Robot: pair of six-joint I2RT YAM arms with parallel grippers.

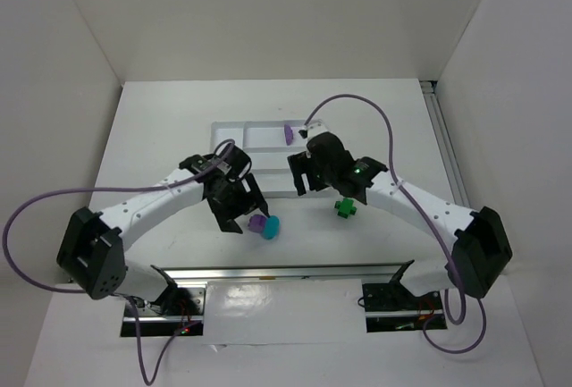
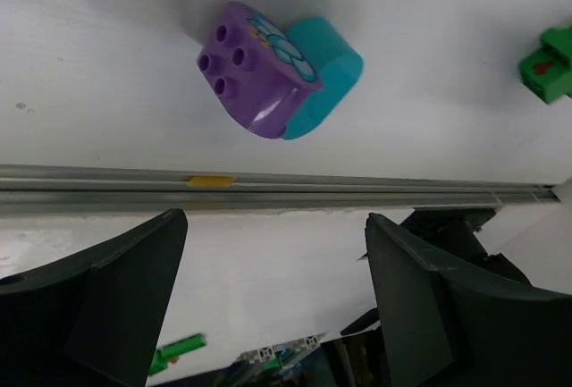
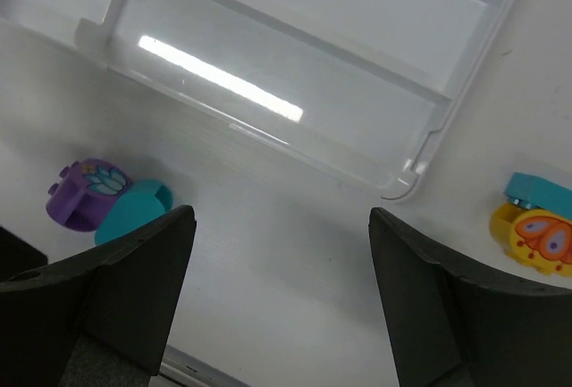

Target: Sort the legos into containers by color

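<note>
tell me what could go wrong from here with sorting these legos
The purple studded plastic brick sits pressed against the teal rounded plastic brick; the open left tool could drag or lift both together, mixing colours. The yellow butterfly-printed piece shows only at the right wrist view's edge, not from above, so the right arm might knock it.

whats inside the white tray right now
One small purple lego lies in the shallow white plastic tray, near its far edge. The other sections that show look bare. The left gripper and right gripper overhang its near edge from above, hiding part of it.
</note>
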